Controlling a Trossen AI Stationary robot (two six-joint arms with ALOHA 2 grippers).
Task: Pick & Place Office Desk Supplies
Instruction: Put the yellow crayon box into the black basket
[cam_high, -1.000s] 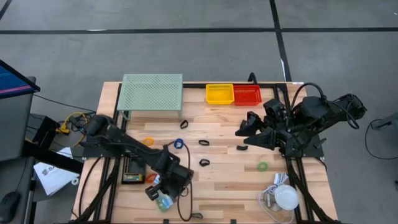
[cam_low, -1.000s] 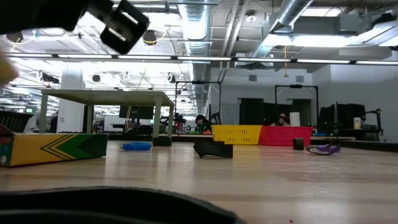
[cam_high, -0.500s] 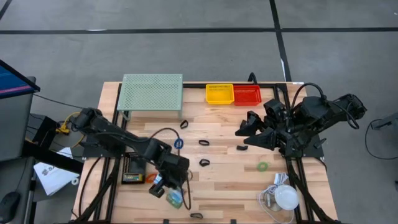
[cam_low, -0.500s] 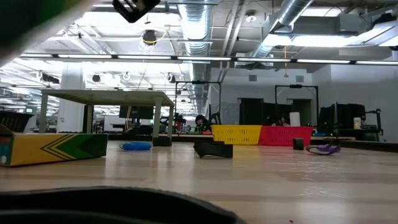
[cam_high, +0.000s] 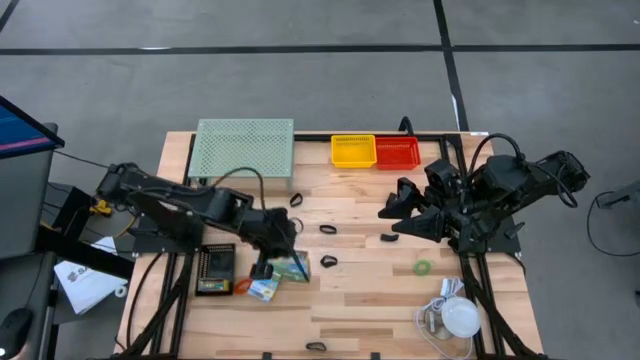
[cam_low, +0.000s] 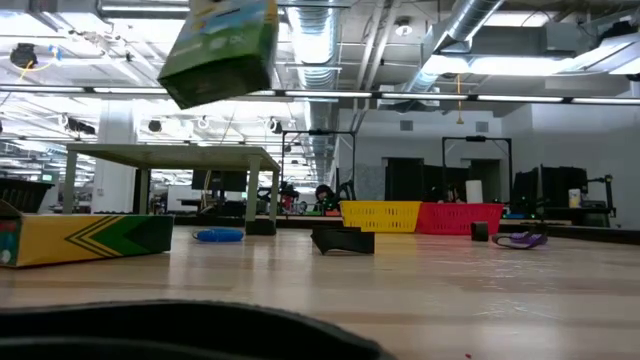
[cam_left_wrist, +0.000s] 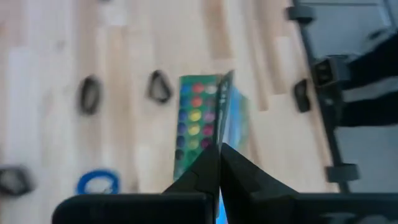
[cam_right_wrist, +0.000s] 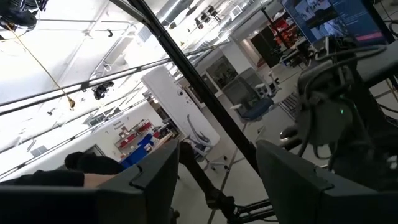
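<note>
Green card-backed pack (cam_left_wrist: 205, 118) aloft, table edges distant

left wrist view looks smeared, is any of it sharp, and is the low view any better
Left wrist view: the table, the clips and the blue ring are motion-blurred; only the pack and the shut left fingers read fairly crisp. Low view: the baskets and the room are sharp, the lifted pack is slightly soft, and a dark out-of-focus shape fills the bottom edge.

Green pack (cam_left_wrist: 205, 118) with multicoloured dots; yellow basket (cam_high: 353, 151); red basket (cam_high: 398, 152); pale-green mesh stand (cam_high: 242, 147).
</note>
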